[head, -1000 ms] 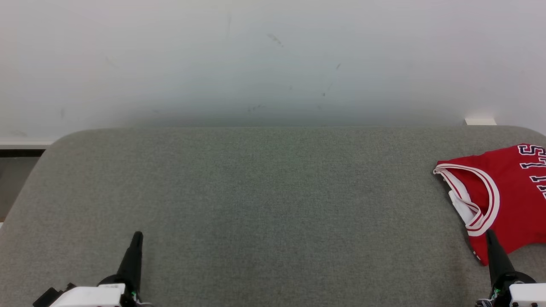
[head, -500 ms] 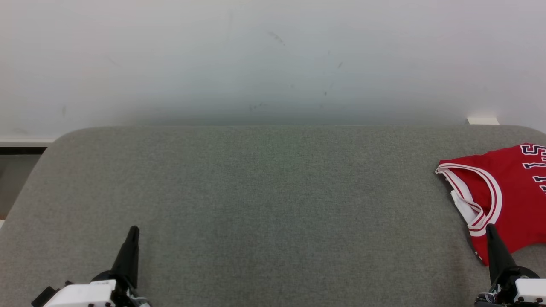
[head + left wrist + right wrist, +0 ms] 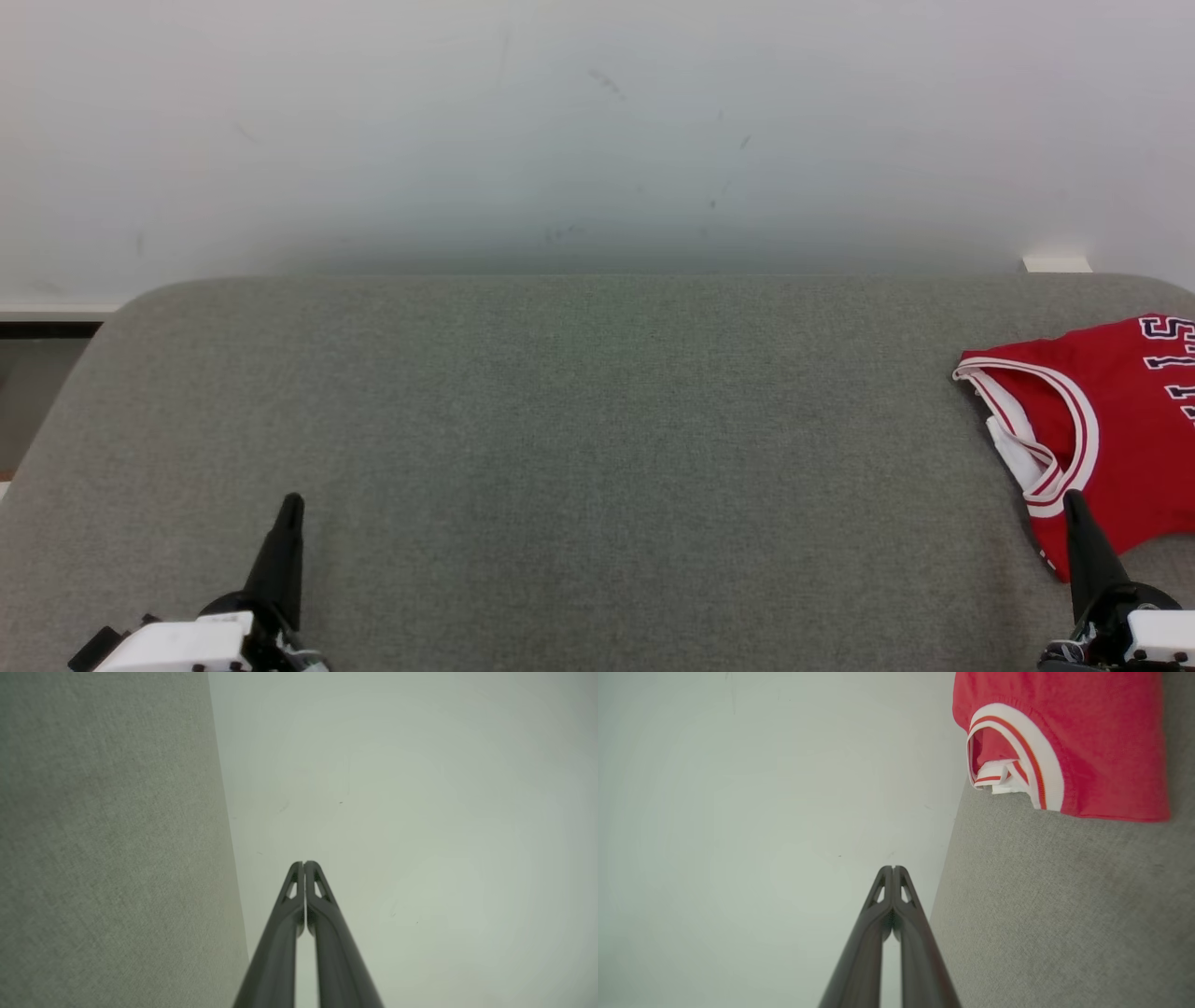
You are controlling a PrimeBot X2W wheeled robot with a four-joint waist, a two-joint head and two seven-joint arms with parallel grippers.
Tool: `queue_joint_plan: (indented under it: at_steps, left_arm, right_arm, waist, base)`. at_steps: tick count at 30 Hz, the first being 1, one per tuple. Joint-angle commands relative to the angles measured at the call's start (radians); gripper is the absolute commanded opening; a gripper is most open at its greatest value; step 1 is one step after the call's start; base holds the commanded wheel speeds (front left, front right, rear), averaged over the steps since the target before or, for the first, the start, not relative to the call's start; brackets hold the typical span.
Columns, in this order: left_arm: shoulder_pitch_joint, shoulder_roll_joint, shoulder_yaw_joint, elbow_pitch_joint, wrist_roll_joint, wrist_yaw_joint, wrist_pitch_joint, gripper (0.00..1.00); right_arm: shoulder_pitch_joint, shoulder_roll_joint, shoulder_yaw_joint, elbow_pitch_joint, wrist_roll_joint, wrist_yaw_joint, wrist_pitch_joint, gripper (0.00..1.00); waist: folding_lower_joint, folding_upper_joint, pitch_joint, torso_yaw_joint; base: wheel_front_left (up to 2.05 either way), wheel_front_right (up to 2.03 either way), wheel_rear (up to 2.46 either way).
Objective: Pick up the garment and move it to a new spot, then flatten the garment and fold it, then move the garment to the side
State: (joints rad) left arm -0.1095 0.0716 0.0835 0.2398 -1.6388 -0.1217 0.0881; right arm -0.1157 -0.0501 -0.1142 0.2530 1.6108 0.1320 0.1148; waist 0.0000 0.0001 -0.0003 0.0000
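Now, the garment (image 3: pixel 1120 420) lies at the far right of the pad (image 3: pixel 560 420), and both grippers are empty.
The left gripper (image 3: pixel 291 506) and the right gripper (image 3: pixel 1074 500) have their fingers pressed together, holding nothing. The right one is just beside the garment's near corner, so a careless sideways move may catch the cloth and spoil the fold.

I count two claws, left claw (image 3: pixel 291 506) and right claw (image 3: pixel 1073 501); one jersey (image 3: pixel 1130 448) just ahead of my right claw; one pad (image 3: pixel 579 448) beneath both.
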Motion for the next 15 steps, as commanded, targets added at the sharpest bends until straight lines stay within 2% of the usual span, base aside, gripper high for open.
queue_joint_plan:
  at_steps: [1,15]
  left_arm:
    - [-0.008,0.004,0.003,0.001,-0.001,-0.003,0.005,0.0]
    - [-0.008,0.002,0.005,0.001,0.002,-0.003,0.006,0.0]
  right_arm:
    - [-0.008,0.0,-0.004,0.001,0.001,-0.002,0.004,0.0]
    - [-0.008,0.0,-0.004,0.001,0.001,-0.002,0.004,0.0]
  waist:
    - [0.0,-0.0001,0.0,0.0]
    - [0.0,-0.0001,0.0,0.0]
  base:
    - [0.0,0.0,0.0]
    - [0.0,0.0,0.0]
